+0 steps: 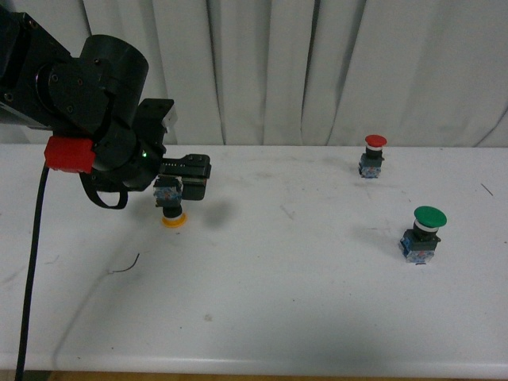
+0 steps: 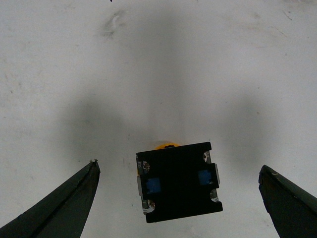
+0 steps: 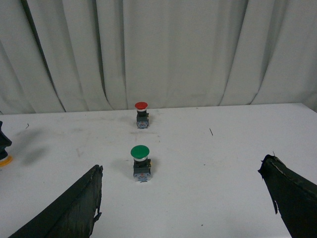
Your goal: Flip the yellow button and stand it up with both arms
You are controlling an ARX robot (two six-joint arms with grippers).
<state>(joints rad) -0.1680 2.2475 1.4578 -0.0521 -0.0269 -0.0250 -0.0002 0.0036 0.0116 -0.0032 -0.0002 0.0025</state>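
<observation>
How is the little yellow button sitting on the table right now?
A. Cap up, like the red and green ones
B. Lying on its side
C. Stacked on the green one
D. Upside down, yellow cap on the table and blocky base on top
D: in the front view the yellow button has its cap down on the white table and its base above, while the red-capped switch and the green-capped switch stand cap up.

The yellow button [image 1: 171, 208] stands upside down at the left of the white worktop [image 1: 317, 302], its orange-yellow cap flat against the surface and its black, blue-patched base facing up. The bulky black left end effector [image 2: 179, 165] straddles it, fingers [image 2: 64, 208] spread wide, touching neither side. The right end effector [image 3: 181, 166] is spread wide too, well apart from the button.
</observation>
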